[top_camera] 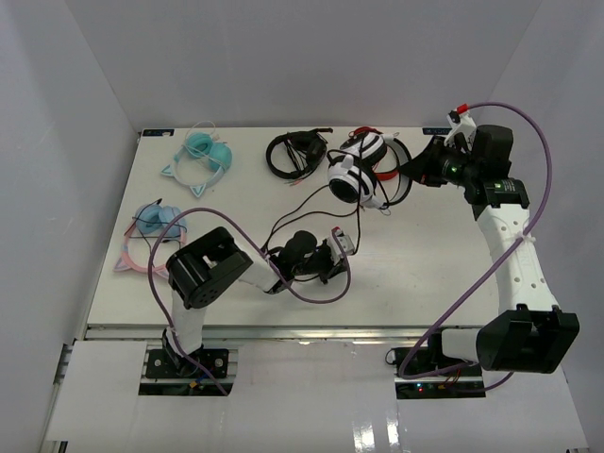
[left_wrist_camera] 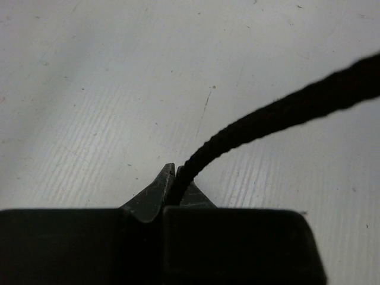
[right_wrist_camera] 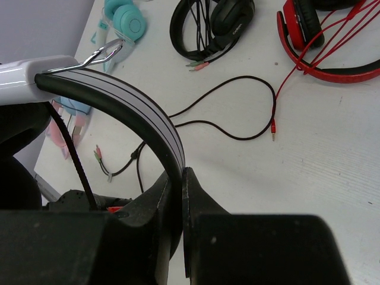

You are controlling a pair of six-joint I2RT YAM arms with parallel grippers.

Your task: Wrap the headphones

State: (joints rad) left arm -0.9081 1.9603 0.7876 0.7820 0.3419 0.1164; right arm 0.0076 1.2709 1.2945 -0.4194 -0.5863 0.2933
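**A:** Where were the headphones (top_camera: pixel 345 176)?

**B:** About 1 o'clock from the middle of the counter (top_camera: pixel 453 255). The right pincer (right_wrist_camera: pixel 180 178) came in from 3 o'clock and was clamped on the black-padded headband (right_wrist_camera: pixel 135 108), both fingers pressed tight against it. In its wrist view the band arched up over the counter.

**A:** And the other arm?

**B:** The left pincer (left_wrist_camera: pixel 175 178) sat low near 5 o'clock of the centre, closed on the thin black cable (left_wrist_camera: pixel 267 122). The cord ran out of the tips toward 2 o'clock in that wrist view. From above it led up to the cups.

**A:** What crowded the spot?

**B:** The red pair (right_wrist_camera: pixel 300 29) most of all. From above, the white cups overlapped it, and its band lay just beside the right pincer. I couldn't tell whether the two pairs touched. The black pair (top_camera: pixel 294 153) lay just at 9 o'clock of the white one, with its plugs (right_wrist_camera: pixel 199 64) trailing toward the centre.

**A:** Anything between the two pincers?

**B:** A loose thin cable (right_wrist_camera: pixel 237 83) looped across the counter there, ending in a red-tipped plug.

**A:** And farther off?

**B:** A teal cat-ear pair (top_camera: pixel 200 156) at 10 o'clock and a pink and blue pair (top_camera: pixel 151 229) at 9 o'clock, the teal one well apart from the arms, the other right beside the left arm.
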